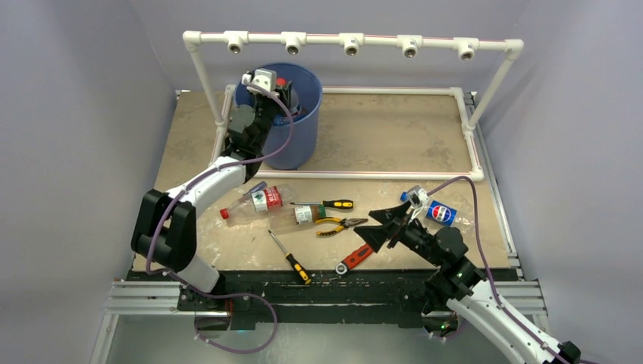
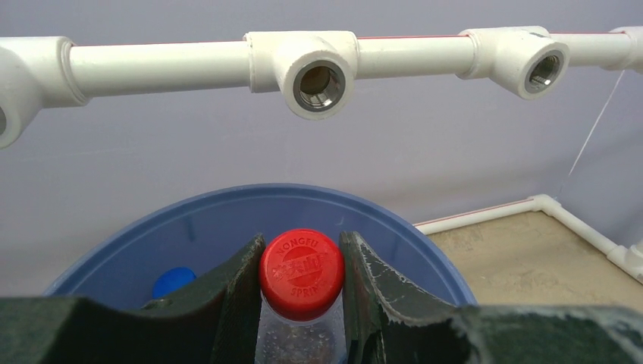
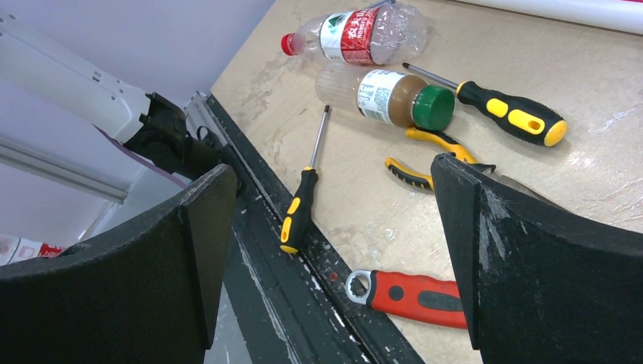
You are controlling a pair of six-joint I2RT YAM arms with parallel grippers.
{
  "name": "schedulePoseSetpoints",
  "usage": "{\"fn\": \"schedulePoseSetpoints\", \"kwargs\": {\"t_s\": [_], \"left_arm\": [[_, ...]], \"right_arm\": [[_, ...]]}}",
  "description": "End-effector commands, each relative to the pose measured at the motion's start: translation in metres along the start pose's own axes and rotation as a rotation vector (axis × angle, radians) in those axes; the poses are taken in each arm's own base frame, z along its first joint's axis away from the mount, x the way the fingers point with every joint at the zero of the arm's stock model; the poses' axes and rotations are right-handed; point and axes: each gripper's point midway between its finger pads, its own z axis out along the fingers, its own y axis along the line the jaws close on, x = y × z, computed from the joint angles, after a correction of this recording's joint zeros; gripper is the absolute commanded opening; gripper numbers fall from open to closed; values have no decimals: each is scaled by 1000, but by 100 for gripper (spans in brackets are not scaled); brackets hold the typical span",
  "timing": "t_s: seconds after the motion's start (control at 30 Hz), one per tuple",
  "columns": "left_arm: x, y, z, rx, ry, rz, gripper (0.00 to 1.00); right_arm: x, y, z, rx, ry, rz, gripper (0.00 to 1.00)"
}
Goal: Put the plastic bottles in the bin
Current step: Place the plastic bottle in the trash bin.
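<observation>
Red-capped bottle [image 2: 302, 274], pinched near cap by left gripper [image 2: 302, 250] above bin [image 2: 227, 203]: release once centred over opening; right gripper [image 3: 334, 171] spread.

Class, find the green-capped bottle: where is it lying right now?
In the top view the green-capped bottle lies on its side left of centre, between the red-capped bottle and the yellow-handled pliers.
</observation>
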Motion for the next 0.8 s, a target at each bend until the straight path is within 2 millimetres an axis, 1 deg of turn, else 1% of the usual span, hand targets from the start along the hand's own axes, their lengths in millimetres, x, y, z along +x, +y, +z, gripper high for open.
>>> {"fn": "schedulePoseSetpoints", "kwargs": {"t_s": [0.0, 0.03, 0.07, 0.1, 0.13, 0.17, 0.23, 0.27, 0.33, 0.47, 0.63, 0.77], "left_arm": [[49, -11, -21, 68, 148, -51, 0], [44, -12, -22, 70, 136, -52, 0], [37, -11, -24, 66, 124, -50, 6], [32, -10, -25, 60, 119, -50, 18], [26, -8, -26, 52, 112, -50, 34], [19, -7, -27, 45, 101, -51, 46], [4, -5, -28, 31, 80, -50, 60], [-6, -3, -28, 20, 64, -49, 63], [-22, 4, -29, -15, 42, -44, 70], [-47, 15, -33, -71, 10, -20, 76], [-76, 37, -44, -191, -42, -12, 81], [-97, 43, -53, -228, -80, -17, 80]], "right_arm": [[-7, 4, 1, -16, -25, -10, 99], [-7, 4, 1, -17, -26, -10, 99], [-7, 5, 1, -20, -27, -8, 99], [-7, 5, 1, -23, -27, -7, 99], [-8, 6, 1, -27, -28, -5, 99], [-8, 7, 1, -29, -30, -5, 99], [-10, 8, 1, -32, -33, -8, 99], [-11, 9, 1, -34, -34, -8, 99], [-12, 10, 1, -36, -35, -10, 99], [-13, 12, 0, -41, -38, -13, 99], [-15, 13, -1, -44, -43, -12, 99], [-17, 14, 0, -44, -46, -13, 99]]}}
